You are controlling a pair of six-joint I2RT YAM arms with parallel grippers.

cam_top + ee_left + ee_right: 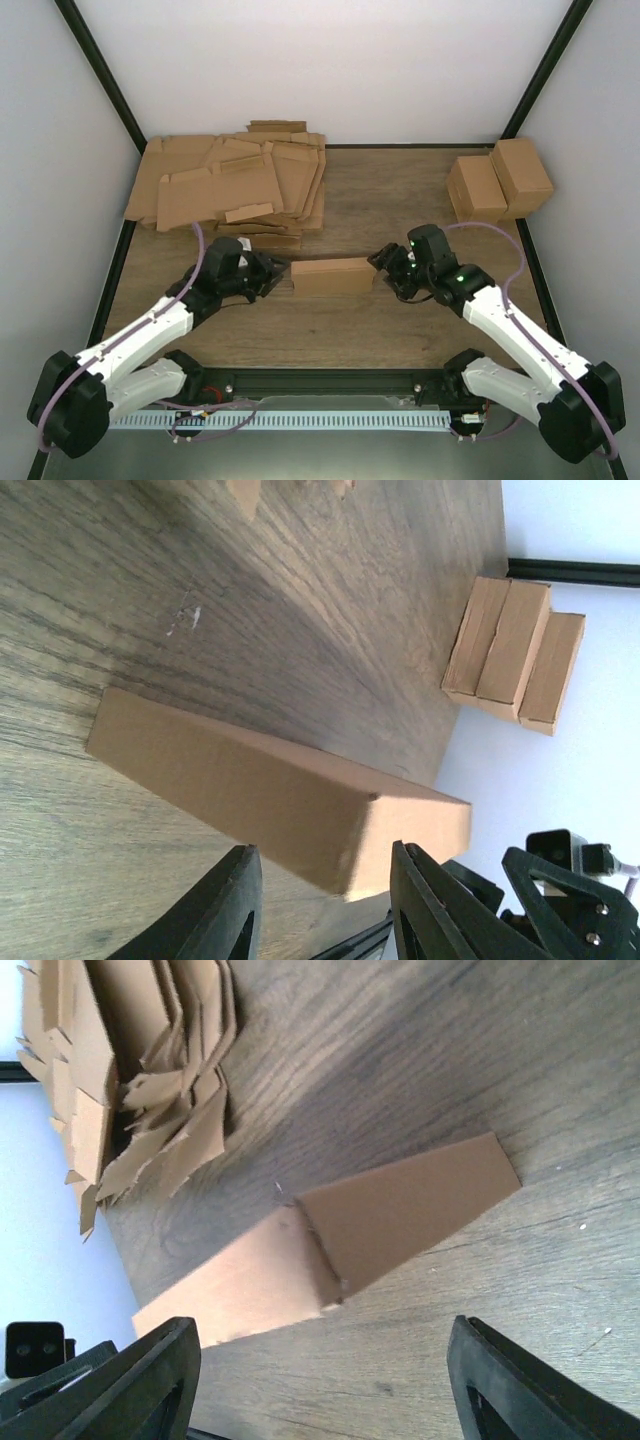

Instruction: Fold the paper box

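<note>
On the table point(400, 210) the paper box point(331, 276) lies folded; I see the left gripper point(275, 272) partly open, the right gripper point(384, 263) wide, both empty.

Paper box point(332, 276): plain brown cardboard, unprinted, folded up into a long, shallow rectangular carton. Lies flat on the wooden table point(380, 330), roughly mid-table, long axis running left to right. Top and side faces smooth and closed. Right end looks tucked shut, though one flap edge seems to stand slightly proud in the right wrist view
</note>
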